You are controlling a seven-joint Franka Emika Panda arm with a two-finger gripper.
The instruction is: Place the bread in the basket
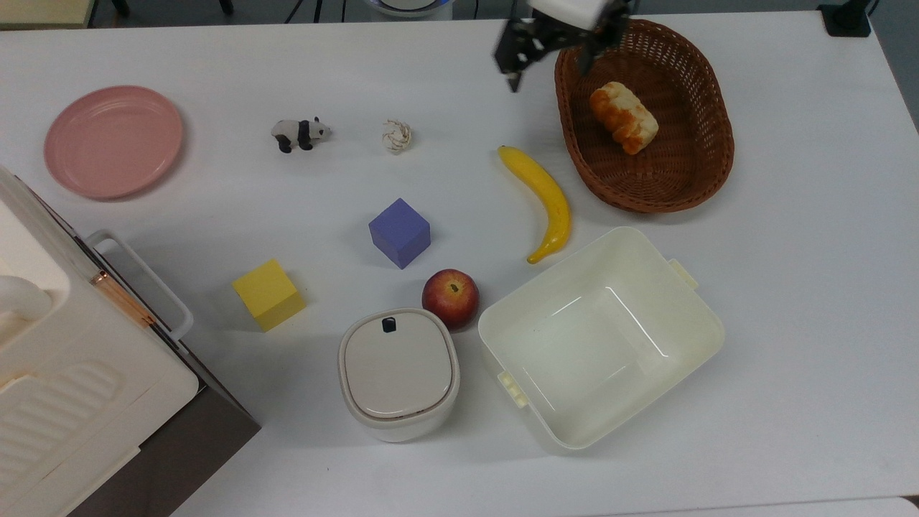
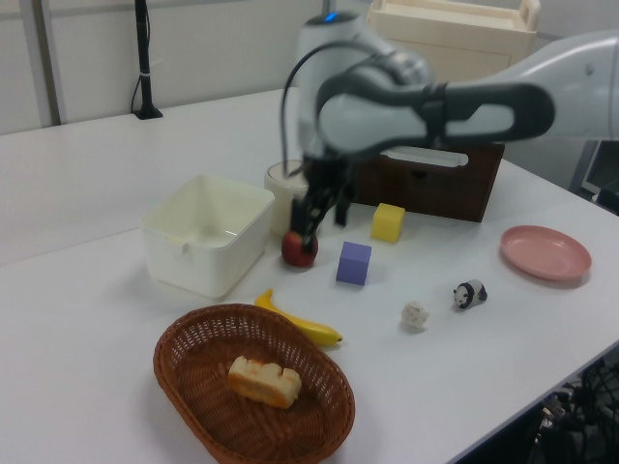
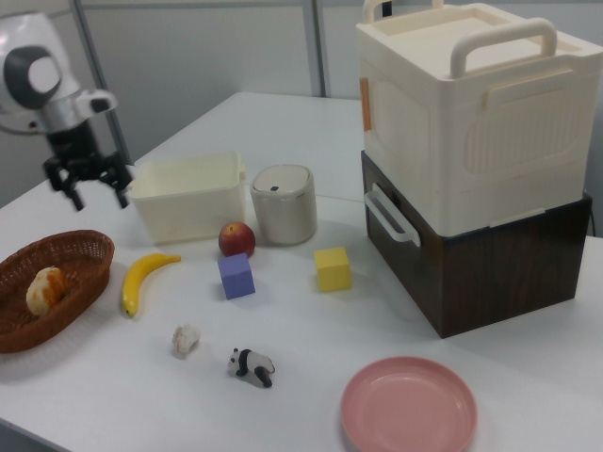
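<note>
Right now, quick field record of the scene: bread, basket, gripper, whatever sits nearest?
bread: small oblong toy loaf with an orange-brown glazed top, lying inside the basket, nothing gripping it
basket: large oval dark-brown wicker basket, on the white table
gripper: black two-finger gripper, open, empty, raised above the table, clear of the basket
nearest item: yellow banana, beside the basket on the top view's left, not touching it
task state: bread looks placed
</note>
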